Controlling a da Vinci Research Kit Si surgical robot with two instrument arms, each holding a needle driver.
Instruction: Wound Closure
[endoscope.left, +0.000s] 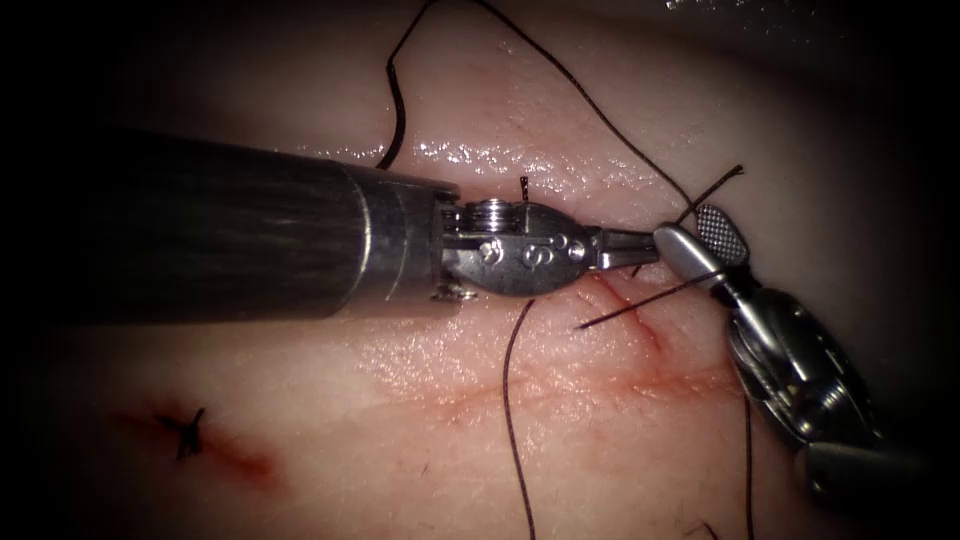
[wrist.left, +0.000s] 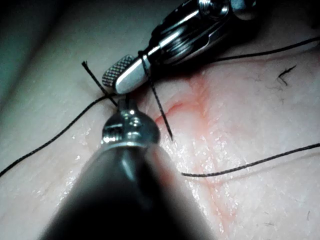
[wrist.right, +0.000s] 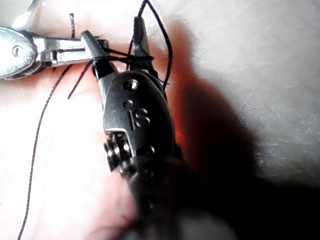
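Observation:
The left tool (endoscope.left: 640, 247) reaches in from the left across the cut (endoscope.left: 640, 325), its jaws shut on the dark thread (endoscope.left: 600, 110) right at the tip of the right tool. The right tool (endoscope.left: 687, 222) comes up from the lower right on the cut's right side with its jaws open and nothing between them. In the right wrist view the thread (wrist.right: 120, 57) is looped around both fingers (wrist.right: 139, 35) of the right tool (wrist.right: 113, 29) and runs to the left tool (wrist.right: 92, 47). Two short thread ends (endoscope.left: 625, 308) stick out beside the tools.
The tissue (endoscope.left: 560, 440) carries a faint red line of the cut running down-right. An older knotted stitch (endoscope.left: 188, 432) with red fluid lies at the lower left. Long thread strands (endoscope.left: 515, 420) trail over the tissue above and below the tools.

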